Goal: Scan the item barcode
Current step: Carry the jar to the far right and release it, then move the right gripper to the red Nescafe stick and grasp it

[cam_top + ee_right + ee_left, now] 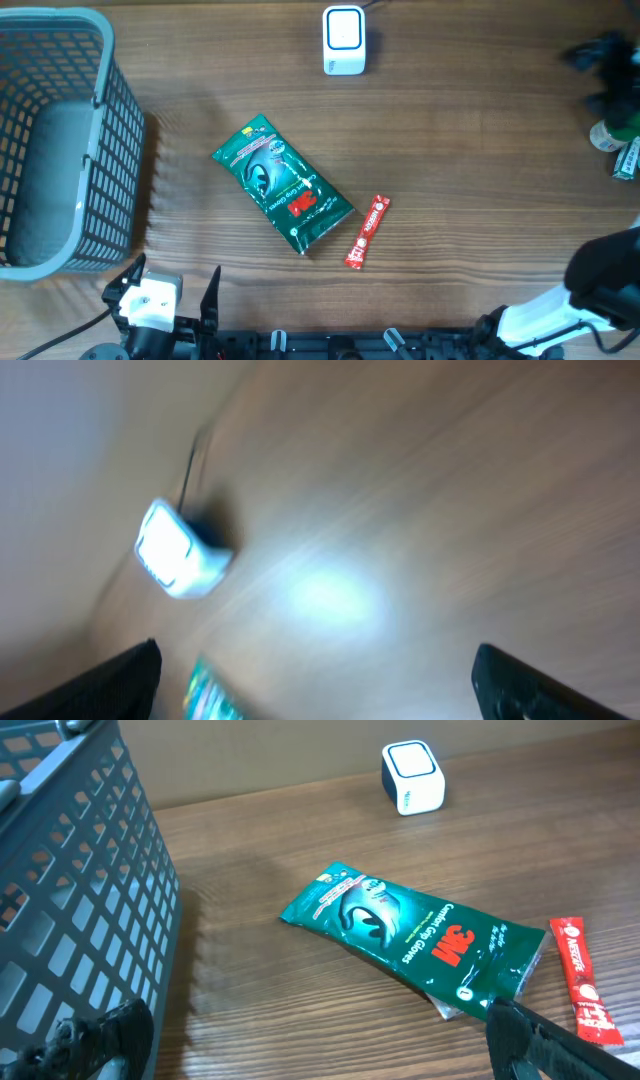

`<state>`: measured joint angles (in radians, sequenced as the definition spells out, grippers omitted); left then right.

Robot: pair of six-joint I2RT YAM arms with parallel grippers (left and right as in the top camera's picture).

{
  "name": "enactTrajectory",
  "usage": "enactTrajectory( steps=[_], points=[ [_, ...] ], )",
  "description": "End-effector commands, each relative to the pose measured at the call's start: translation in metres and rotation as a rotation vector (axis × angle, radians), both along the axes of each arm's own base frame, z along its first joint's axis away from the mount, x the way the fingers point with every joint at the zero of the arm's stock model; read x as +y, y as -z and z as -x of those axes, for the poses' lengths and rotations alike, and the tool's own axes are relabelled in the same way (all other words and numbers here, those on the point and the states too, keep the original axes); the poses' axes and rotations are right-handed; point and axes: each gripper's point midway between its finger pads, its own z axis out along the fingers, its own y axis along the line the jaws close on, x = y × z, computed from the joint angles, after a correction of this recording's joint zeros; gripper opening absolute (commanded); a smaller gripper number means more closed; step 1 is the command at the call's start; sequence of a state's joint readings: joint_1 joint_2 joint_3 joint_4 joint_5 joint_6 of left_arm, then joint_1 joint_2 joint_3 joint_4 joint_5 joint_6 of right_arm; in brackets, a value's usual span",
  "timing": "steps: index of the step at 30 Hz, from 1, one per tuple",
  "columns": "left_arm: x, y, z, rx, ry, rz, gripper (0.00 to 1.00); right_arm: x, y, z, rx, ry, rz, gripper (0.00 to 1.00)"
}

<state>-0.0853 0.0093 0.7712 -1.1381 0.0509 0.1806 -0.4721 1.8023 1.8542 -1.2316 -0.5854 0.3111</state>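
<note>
Overhead, you have the green packet (283, 185) lying flat near the middle of the table (480, 150), printed face up, its length running from far left to near right. The red sachet (367, 232) lies just beside the packet's near right end, apart from it and angled the other way. The white scanner (344, 40) stands at the far edge, well apart from both, with a cable (372, 5) leading off behind it. The grey basket (110, 120) takes up the left side. Your left gripper (176, 272) sits at the near edge, just right of the basket's near corner, with its jaws wide and empty. Its wrist view looks along the basket wall toward the packet, the sachet and the scanner beyond. The right arm (610, 275) shows at the near right corner. You see the right gripper (320, 680) at the far right overhead and in its own wrist view, which is blurred. There its two dark fingertips stand at opposite lower corners, spread wide over bare wood and gripping nothing. The scanner is small at upper left, and a green corner of the packet shows at the bottom edge.
</note>
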Motion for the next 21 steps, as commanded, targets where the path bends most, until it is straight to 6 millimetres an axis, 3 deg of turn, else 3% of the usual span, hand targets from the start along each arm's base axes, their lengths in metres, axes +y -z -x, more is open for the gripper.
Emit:
enactTrajectory(
  steps=[1, 3, 7, 11, 13, 15, 19, 21],
  points=[
    [-0.003, -0.001, 0.000, -0.003, 0.015, 0.007, 1.00, 0.097, 0.020, 0.010, 0.127, -0.207, -0.087, 1.00],
    [-0.003, -0.001, 0.000, -0.003, 0.015, 0.007, 1.00, 0.154, 0.049, 0.039, 0.285, -0.338, -0.050, 1.00],
    [-0.003, -0.001, 0.000, -0.003, 0.015, 0.007, 1.00, 0.212, 0.099, 0.078, 0.462, -0.446, 0.053, 1.00],
    [-0.003, -0.001, 0.000, -0.003, 0.015, 0.007, 1.00, 0.238, 0.161, 0.121, 0.615, -0.424, 0.183, 0.96],
    [-0.003, -0.001, 0.000, -0.003, 0.015, 0.007, 1.00, 0.246, 0.187, 0.143, 0.669, -0.415, 0.188, 1.00],
    [-0.003, -0.001, 0.000, -0.003, 0.015, 0.007, 1.00, 0.248, 0.204, 0.160, 0.707, -0.423, 0.196, 0.75],
    [-0.003, -0.001, 0.000, -0.003, 0.015, 0.007, 1.00, 0.248, 0.232, 0.187, 0.739, -0.456, 0.210, 0.74],
    [-0.003, -0.001, 0.000, -0.003, 0.015, 0.007, 1.00, 0.252, 0.242, 0.190, 0.714, -0.477, 0.214, 0.87]
  ],
)
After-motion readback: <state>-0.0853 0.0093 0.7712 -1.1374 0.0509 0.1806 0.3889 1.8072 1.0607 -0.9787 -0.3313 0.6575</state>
